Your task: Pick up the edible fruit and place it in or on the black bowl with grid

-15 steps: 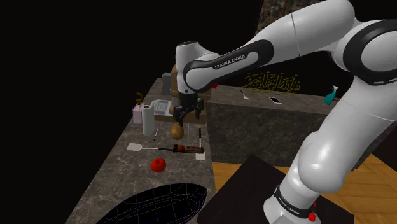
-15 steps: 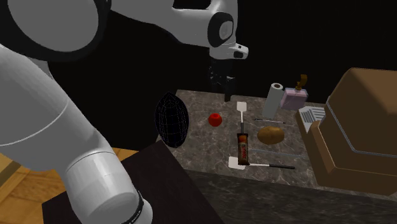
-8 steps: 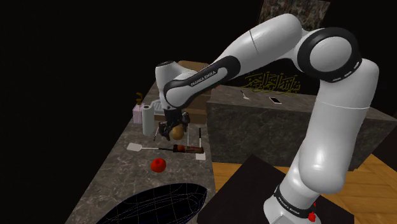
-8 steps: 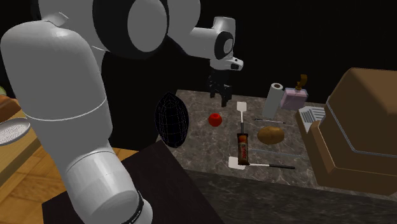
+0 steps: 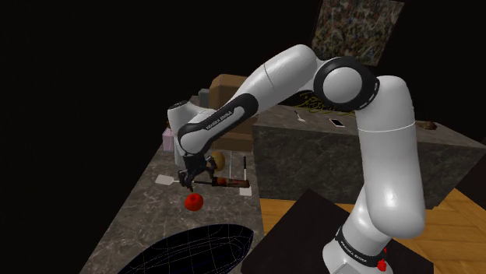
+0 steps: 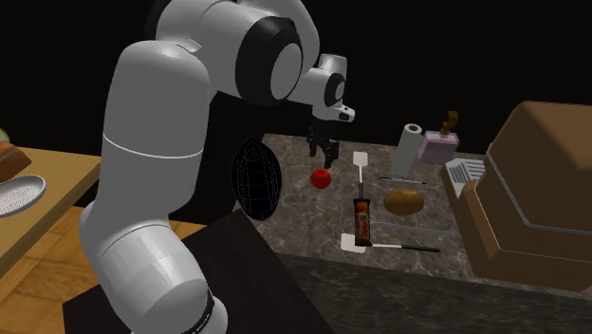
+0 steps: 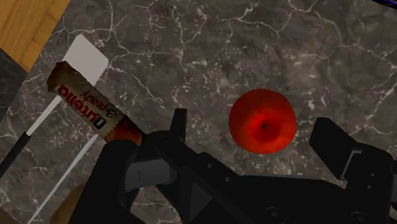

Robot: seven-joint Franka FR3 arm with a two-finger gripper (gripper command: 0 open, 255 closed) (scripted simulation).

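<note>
Swinging off the potato (image 6: 404, 201), the gripper (image 5: 188, 181) now hangs over the red fruit (image 7: 262, 121), fingers (image 7: 337, 143) apart, seemingly lined up for a grasp.

White arm (image 5: 387, 179), dark joints (image 5: 232, 114)

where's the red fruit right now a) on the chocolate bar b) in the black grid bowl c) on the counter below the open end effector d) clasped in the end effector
c: the red fruit lies on the counter, between the open end effector's fingers with gaps on both sides.
</note>
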